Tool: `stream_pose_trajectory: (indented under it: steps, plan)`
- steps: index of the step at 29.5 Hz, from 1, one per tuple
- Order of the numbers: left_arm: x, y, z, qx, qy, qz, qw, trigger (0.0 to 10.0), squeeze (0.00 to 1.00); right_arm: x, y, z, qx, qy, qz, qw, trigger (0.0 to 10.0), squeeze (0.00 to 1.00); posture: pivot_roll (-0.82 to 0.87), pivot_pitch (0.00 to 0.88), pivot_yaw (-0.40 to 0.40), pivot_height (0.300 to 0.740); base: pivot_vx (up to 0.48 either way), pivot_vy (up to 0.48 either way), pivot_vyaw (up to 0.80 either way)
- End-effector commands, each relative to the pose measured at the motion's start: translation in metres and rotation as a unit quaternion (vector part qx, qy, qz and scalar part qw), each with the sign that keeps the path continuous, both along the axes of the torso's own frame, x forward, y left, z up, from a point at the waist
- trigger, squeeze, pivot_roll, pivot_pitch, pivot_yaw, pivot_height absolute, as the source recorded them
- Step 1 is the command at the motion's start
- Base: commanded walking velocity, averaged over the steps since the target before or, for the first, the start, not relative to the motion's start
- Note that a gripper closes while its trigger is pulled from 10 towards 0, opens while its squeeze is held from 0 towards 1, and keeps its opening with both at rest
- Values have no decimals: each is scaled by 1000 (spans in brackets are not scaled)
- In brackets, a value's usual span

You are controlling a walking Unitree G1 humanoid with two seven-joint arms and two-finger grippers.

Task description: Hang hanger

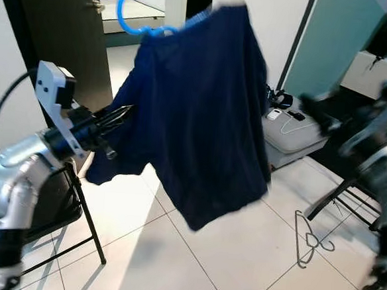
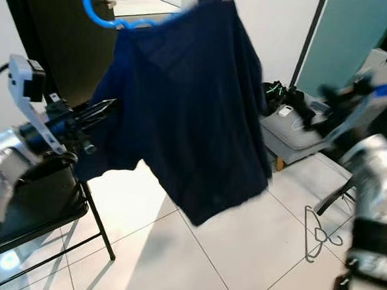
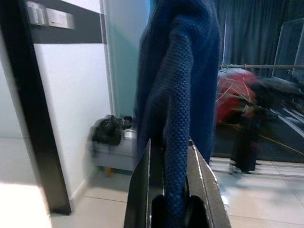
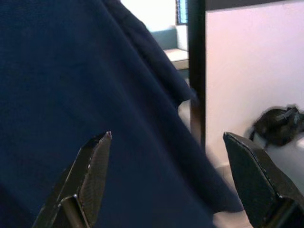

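Left end effector (image 1: 126,112) clenched on navy shirt (image 1: 202,112), blue hanger (image 1: 140,12) hook-up, right end effector (image 4: 166,180) released.

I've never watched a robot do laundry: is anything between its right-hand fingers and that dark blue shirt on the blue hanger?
Nothing visible. The right gripper is open, facing the navy knit shirt on the blue plastic hanger.

No readable text, labels, brands or numbers that I can make out in any of my views. The navy shirt (image 1: 202,112) is plain fabric with no print or tag showing, and the blue hanger (image 1: 138,12) carries no marking I can read. Wall plates (image 3: 47,16) by the door frame are blank from here.
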State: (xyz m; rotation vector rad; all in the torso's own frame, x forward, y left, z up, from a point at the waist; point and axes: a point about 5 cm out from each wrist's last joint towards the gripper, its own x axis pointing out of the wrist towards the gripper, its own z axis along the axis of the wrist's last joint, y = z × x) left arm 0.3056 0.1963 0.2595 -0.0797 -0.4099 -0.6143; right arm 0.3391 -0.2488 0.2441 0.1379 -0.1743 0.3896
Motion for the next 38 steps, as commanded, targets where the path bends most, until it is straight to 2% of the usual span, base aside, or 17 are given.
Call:
stream_pose_trajectory:
  steps: [1, 3, 5, 8, 10, 11, 12, 13, 14, 15, 18, 21, 25, 27, 30, 34, 38]
  plan:
    - [-1, -4, 4, -10, -21, 42, 999, 10000, 0, 1, 21, 0, -3, 1, 27, 1000, 10000, 0, -17, 0, -11, 740, 0, 0, 0]
    - [1, -11, -1, -14, -9, 77, 997, 10000, 0, 2, 35, -3, 2, 10, 42, 999, 10000, 0, -14, 0, -13, 740, 0, 0, 0]
    - [2, -13, -3, -17, -4, 92, 996, 10000, 0, 3, 39, -3, 7, 12, 43, 999, 10000, 0, -14, 0, -13, 740, 0, 0, 0]
    - [6, -26, -24, 31, 35, 175, 984, 10000, 0, -1, 61, -2, 28, 37, 105, 993, 10000, 0, -4, 0, -21, 740, 0, 0, 0]
    - [6, -26, -24, 31, 35, 175, 984, 10000, 0, -1, 61, -2, 28, 37, 105, 993, 10000, 0, -4, 0, -21, 740, 0, 0, 0]
    - [6, -36, -39, 54, 59, 227, 971, 10000, 0, -15, 86, -3, -2, 49, 200, 979, 10000, 0, -4, 0, -24, 740, 0, 0, 0]
    - [6, -36, -39, 54, 59, 227, 971, 10000, 0, -15, 86, -3, -2, 49, 200, 979, 10000, 0, -4, 0, -24, 740, 0, 0, 0]
    - [4, -45, -44, 75, 58, 243, 965, 10000, 0, -23, 98, -4, -1, 56, 237, 970, 10000, 0, -6, 0, -23, 740, 0, 0, 0]
    - [4, -45, -44, 75, 58, 243, 965, 10000, 0, -23, 98, -4, -1, 56, 237, 970, 10000, 0, -6, 0, -23, 740, 0, 0, 0]
    - [3, -51, -47, 90, 55, 252, 962, 10000, 0, -28, 106, -4, 1, 60, 259, 964, 10000, 0, -6, 0, -23, 740, 0, 0, 0]
    - [1, -60, -50, 112, 45, 256, 959, 10000, 0, -29, 113, -4, 21, 68, 266, 961, 10000, 0, -9, 0, -22, 740, 0, 0, 0]
    - [-5, -82, -56, 173, 10, 289, 941, 10000, 0, -37, 142, -4, 74, 91, 299, 947, 10000, 0, -8, 0, -23, 740, 0, 0, 0]
    - [-7, -85, -55, 186, -5, 308, 933, 10000, 0, -35, 149, -3, 101, 97, 293, 946, 10000, 0, -7, 0, -23, 740, 0, 0, 0]
    - [-9, -87, -55, 202, -22, 339, 919, 10000, 0, -26, 152, -2, 142, 117, 254, 950, 10000, 0, -6, 0, -25, 740, 0, 0, 0]
    - [-13, -94, -54, 215, -45, 349, 911, 10000, 0, -18, 152, -4, 170, 135, 217, 952, 10000, 0, -6, 0, -27, 740, 0, 0, 0]
    - [-20, -101, -53, 217, -62, 367, 902, 10000, 0, -4, 148, -10, 202, 166, 134, 956, 10000, 0, -5, 0, -30, 740, 0, 0, 0]
    - [-23, -105, -52, 216, -67, 372, 900, 10000, 0, 0, 146, -12, 219, 177, 109, 953, 10000, 0, -3, 0, -31, 740, 0, 0, 0]
